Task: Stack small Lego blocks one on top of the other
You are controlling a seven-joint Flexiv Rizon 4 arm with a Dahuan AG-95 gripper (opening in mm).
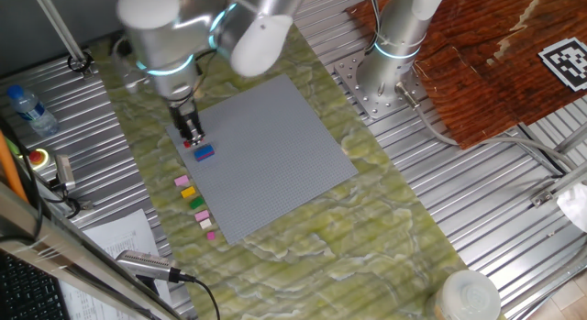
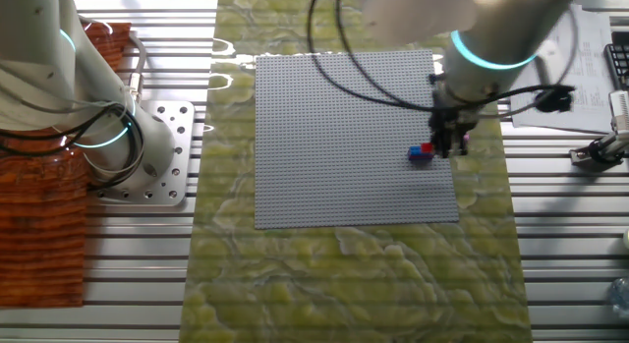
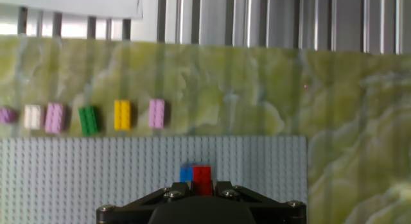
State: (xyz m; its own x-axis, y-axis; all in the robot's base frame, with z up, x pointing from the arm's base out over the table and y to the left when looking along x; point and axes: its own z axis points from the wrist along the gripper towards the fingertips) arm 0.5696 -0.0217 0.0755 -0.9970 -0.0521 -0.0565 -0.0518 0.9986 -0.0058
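A small red Lego block [image 3: 203, 174] sits between my gripper's fingers, with a small blue block [image 3: 186, 174] apart from it, lower down. Both are on or just above the grey baseplate [image 3: 64, 179] near its edge. My gripper [image 3: 202, 184] is shut on the red block. In one fixed view the gripper [image 1: 191, 132] stands upright over the red block [image 1: 188, 144], with the blue block [image 1: 204, 152] beside it. The other fixed view shows the red block [image 2: 425, 148] and the blue block [image 2: 421, 157] at the gripper [image 2: 447, 144].
A row of spare bricks lies on the green mat beside the plate: pink [image 3: 157, 113], yellow [image 3: 122, 115], green [image 3: 88, 120], pink [image 3: 54, 117], white [image 3: 32, 116]. A second arm's base [image 1: 394, 54] stands beyond the plate. A water bottle [image 1: 27, 109] is at the far left.
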